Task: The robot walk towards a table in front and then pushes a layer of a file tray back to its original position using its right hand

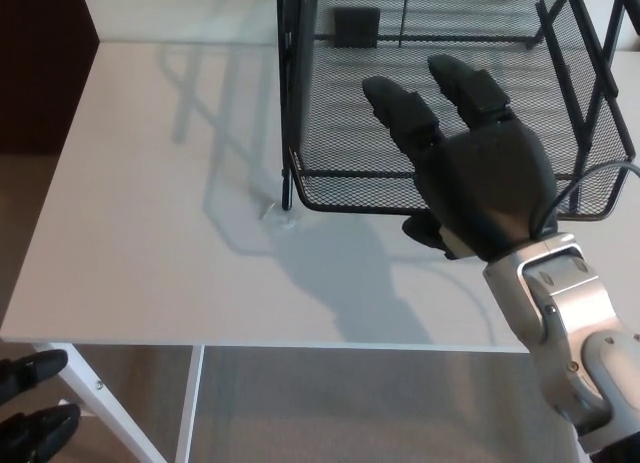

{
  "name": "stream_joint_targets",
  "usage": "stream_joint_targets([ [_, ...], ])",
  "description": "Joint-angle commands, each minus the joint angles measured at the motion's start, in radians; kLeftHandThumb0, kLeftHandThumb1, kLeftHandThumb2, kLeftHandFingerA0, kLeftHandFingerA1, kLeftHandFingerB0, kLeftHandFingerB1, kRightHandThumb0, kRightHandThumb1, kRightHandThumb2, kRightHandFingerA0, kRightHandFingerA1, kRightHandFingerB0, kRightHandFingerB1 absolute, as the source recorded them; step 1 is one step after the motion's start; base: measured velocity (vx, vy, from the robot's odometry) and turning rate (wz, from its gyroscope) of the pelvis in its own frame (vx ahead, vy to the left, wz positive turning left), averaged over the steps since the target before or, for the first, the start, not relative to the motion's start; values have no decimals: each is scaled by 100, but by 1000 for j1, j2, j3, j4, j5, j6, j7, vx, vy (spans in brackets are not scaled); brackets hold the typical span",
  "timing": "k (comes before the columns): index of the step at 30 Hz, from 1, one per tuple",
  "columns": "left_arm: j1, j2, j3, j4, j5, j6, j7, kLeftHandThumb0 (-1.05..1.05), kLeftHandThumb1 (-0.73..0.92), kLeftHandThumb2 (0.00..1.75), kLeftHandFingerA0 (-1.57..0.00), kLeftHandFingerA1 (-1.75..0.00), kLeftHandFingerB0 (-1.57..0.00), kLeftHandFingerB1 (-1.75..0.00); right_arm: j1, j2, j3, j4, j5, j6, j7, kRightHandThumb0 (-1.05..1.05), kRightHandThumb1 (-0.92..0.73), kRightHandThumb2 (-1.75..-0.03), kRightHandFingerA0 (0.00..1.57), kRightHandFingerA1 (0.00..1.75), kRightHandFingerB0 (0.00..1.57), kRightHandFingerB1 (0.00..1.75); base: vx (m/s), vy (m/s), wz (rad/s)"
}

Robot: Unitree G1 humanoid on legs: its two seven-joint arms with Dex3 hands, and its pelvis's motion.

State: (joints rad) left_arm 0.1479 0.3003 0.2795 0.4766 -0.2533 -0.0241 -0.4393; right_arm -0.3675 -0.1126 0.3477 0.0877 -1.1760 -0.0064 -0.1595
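Head view shows me the scene from above, and I go from left to right. At the bottom left corner I see two dark fingers of my left hand; they are cut by the picture edge. Beside them a white table leg (105, 408) goes down from the white table (150, 203), which fills most of the picture.

On the table stands the black wire mesh file tray (300, 93), with its upright frame post near the middle of the picture. Its top and far side are cut off by the upper edge. One layer of the file tray (350, 188) sticks out toward me, past the post, and its front rim hangs above the bare table surface. At the back of the tray there is a small dark square piece (355, 26); I can read no label or writing on it.

My right hand (470, 178) comes in from the lower right on a silver forearm (565, 333). The back of the hand faces the camera. The two thick fingers (400, 113) are stretched out and apart, lying over the mesh floor of the layer, and the palm covers the front rim. The thumb (425, 233) shows only partly under the palm. The hand grasps nothing that I can see. I see only the fingers of my left hand.
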Motion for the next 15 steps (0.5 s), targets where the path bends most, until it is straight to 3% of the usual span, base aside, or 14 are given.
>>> stream_joint_targets([
  [1,4,18,-8,-11,15,17,6,-24,45,60,-58,-47,-50,-43,-42,-18,10,26,6,55,-12,-47,-34,-67,6,24,8,23,0,0,0],
  [9,9,21,-18,-31,21,21,14,-26,44,60,-58,-48,-50,-43,-70,-35,22,37,21,79,-9,-46,-33,-68,6,22,7,23,0,0,0],
  [10,9,22,-20,-30,21,18,11,-27,44,61,-57,-49,-49,-43,-67,-37,24,33,20,81,-14,-45,-43,-55,4,24,3,23,0,0,0],
  [12,10,25,-20,-33,21,19,13,-27,43,61,-58,-48,-49,-43,-42,-41,27,5,25,77,-15,-47,-45,-55,5,24,7,23,0,0,0],
  [13,10,25,-20,-35,21,20,14,-27,44,61,-58,-48,-49,-43,-26,-43,28,-14,33,71,-10,-52,-36,-70,5,22,6,22,0,0,0],
  [14,9,25,-21,-34,21,20,13,-27,44,61,-58,-48,-49,-43,-16,-45,29,-27,40,67,-5,-52,-36,-70,5,22,6,22,0,0,0],
  [15,6,26,-19,-30,15,25,7,-26,44,61,-57,-48,-49,-43,6,-49,33,-51,48,62,6,-55,-44,-55,4,22,5,22,0,0,0],
])
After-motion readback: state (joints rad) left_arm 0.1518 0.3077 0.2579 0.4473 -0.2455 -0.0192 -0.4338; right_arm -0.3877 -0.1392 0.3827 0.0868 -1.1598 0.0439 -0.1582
